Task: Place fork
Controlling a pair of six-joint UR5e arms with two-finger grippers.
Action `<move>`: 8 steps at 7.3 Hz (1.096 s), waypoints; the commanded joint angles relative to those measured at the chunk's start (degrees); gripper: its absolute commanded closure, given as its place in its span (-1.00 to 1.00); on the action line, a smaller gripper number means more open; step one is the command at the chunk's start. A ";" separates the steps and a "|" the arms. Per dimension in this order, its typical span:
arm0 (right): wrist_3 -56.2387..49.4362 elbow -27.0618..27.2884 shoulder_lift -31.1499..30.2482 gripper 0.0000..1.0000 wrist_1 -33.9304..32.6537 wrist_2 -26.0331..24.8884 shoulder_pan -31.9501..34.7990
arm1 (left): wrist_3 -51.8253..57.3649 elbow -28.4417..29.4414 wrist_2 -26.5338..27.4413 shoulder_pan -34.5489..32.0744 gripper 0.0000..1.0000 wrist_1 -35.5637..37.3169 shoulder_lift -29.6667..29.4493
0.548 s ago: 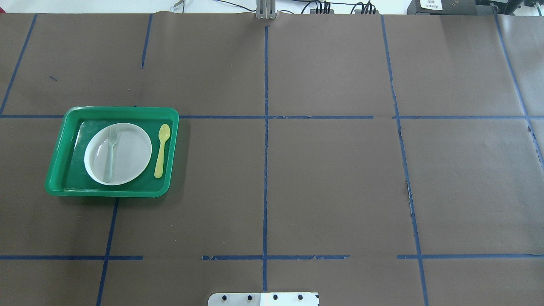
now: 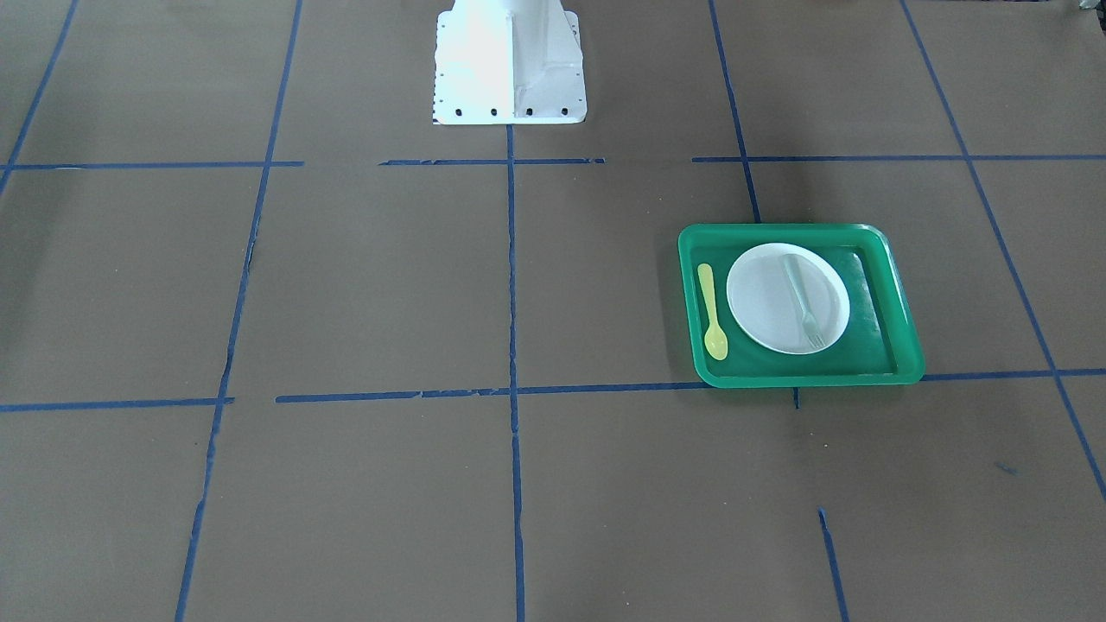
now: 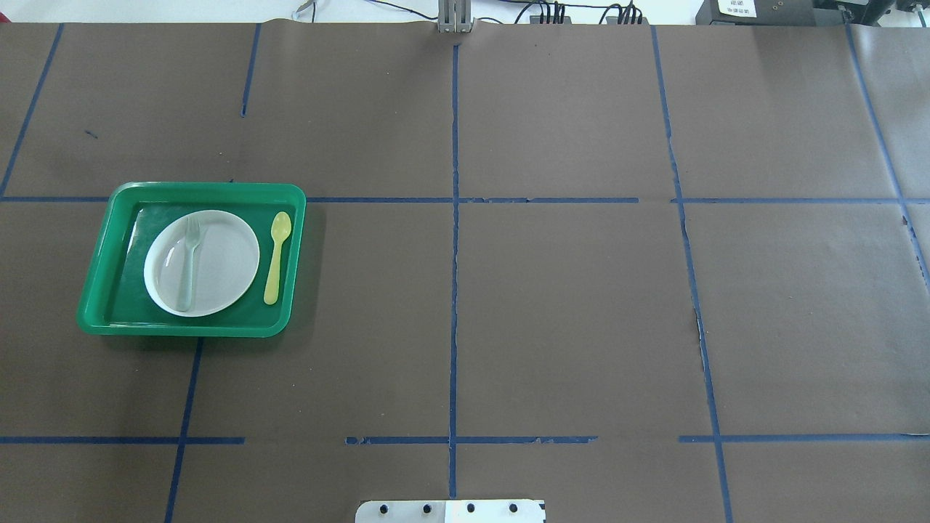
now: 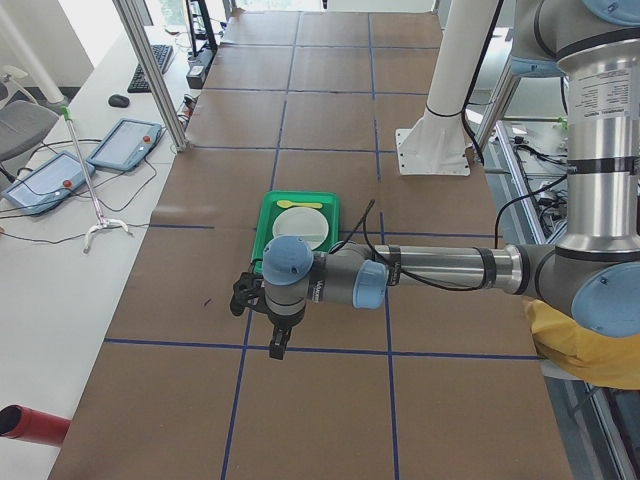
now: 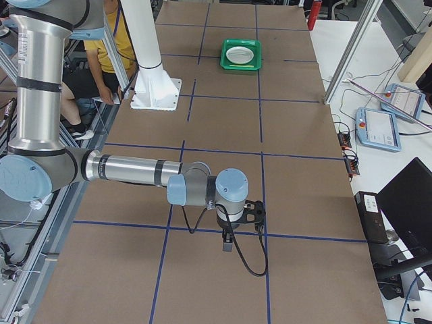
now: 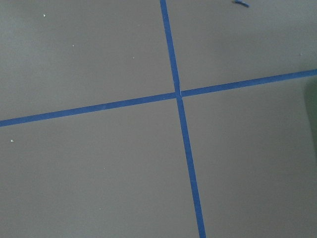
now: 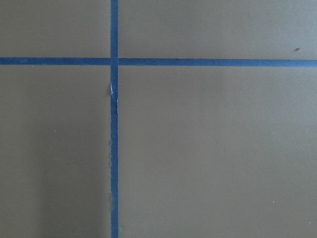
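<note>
The translucent whitish fork [image 3: 190, 261] lies along the left part of a white plate [image 3: 221, 265], tines toward the far side. The plate sits in a green tray [image 3: 211, 188] on the table's left half. Fork [image 2: 802, 300], plate [image 2: 765, 298] and tray [image 2: 778, 231] also show in the front-facing view. My left gripper [image 4: 275, 342] shows only in the exterior left view, hanging over the table short of the tray [image 4: 262, 225]. My right gripper [image 5: 227, 241] shows only in the exterior right view, far from the tray [image 5: 241, 66]. I cannot tell whether either is open or shut.
A yellow spoon [image 3: 277, 258] lies in the tray to the right of the plate. Brown paper with blue tape lines [image 3: 454, 254] covers the table. The robot's white base [image 2: 510, 60] stands at the near edge. A person in yellow [image 5: 125, 34] sits behind the base.
</note>
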 commanded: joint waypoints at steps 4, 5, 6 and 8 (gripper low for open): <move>0.00 0.00 0.00 -1.00 0.09 0.01 0.00 | -23.83 -8.98 1.74 15.57 -1.00 -3.39 -5.62; 0.00 0.00 0.00 -1.00 0.00 0.01 0.00 | -30.32 -8.98 7.23 20.14 -1.00 -3.47 -7.82; 0.00 0.00 0.00 -1.00 0.00 0.01 0.00 | -36.74 -8.72 7.81 25.23 -1.00 -5.13 -9.32; 0.00 0.00 0.00 -1.00 0.00 0.01 0.00 | -49.75 -7.15 12.70 34.90 -0.99 -15.72 -9.51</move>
